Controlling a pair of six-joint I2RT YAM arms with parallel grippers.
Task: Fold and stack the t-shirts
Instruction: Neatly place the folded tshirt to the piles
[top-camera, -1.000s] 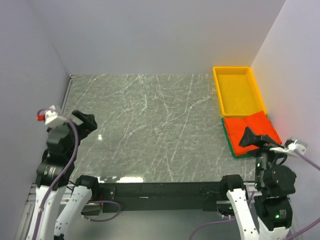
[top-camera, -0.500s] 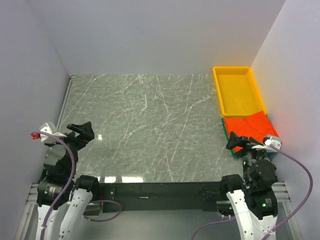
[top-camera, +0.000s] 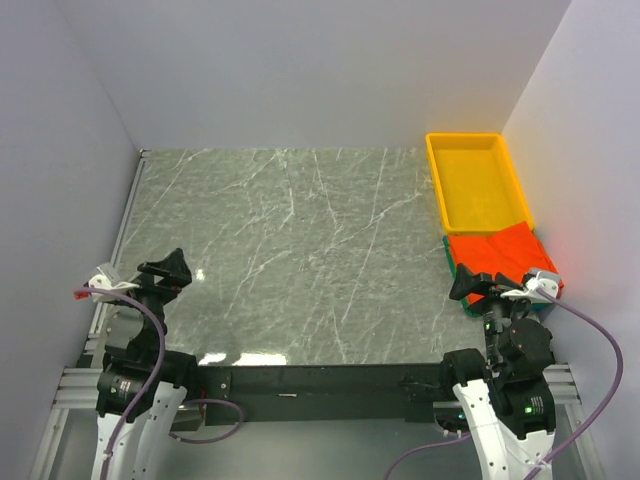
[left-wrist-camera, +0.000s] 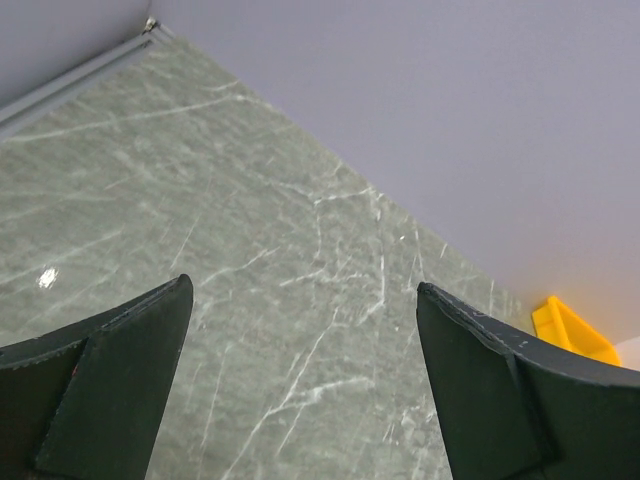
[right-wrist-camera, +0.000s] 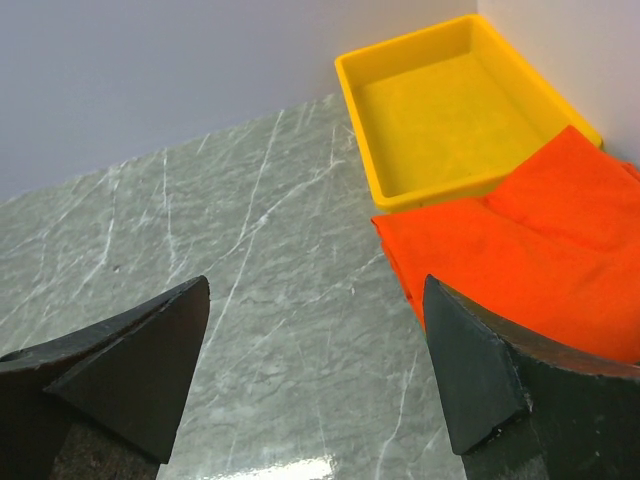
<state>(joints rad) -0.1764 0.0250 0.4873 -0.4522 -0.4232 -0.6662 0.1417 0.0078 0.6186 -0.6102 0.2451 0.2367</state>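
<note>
The orange-red t-shirt (top-camera: 500, 253) lies folded flat at the table's right edge, on top of the dark green t-shirt, of which only a thin edge (top-camera: 452, 268) shows. In the right wrist view the orange-red shirt (right-wrist-camera: 520, 255) lies just below the yellow tray. My right gripper (top-camera: 472, 283) is open and empty, raised over the near left corner of the stack; its jaws stand wide apart (right-wrist-camera: 315, 300). My left gripper (top-camera: 167, 268) is open and empty at the near left of the table, its jaws wide over bare marble (left-wrist-camera: 300, 310).
A rigid yellow plastic tray (top-camera: 433, 172) stands empty at the far right, touching the shirts' far edge; it also shows in the right wrist view (right-wrist-camera: 360, 125). The grey-green marble table (top-camera: 290, 250) is walled by white panels at the back and both sides.
Both arms have drawn back toward their bases and sunk lower. The right gripper moved slightly left, still over the shirt stack; the left gripper moved nearer. The shirts have not moved.
</note>
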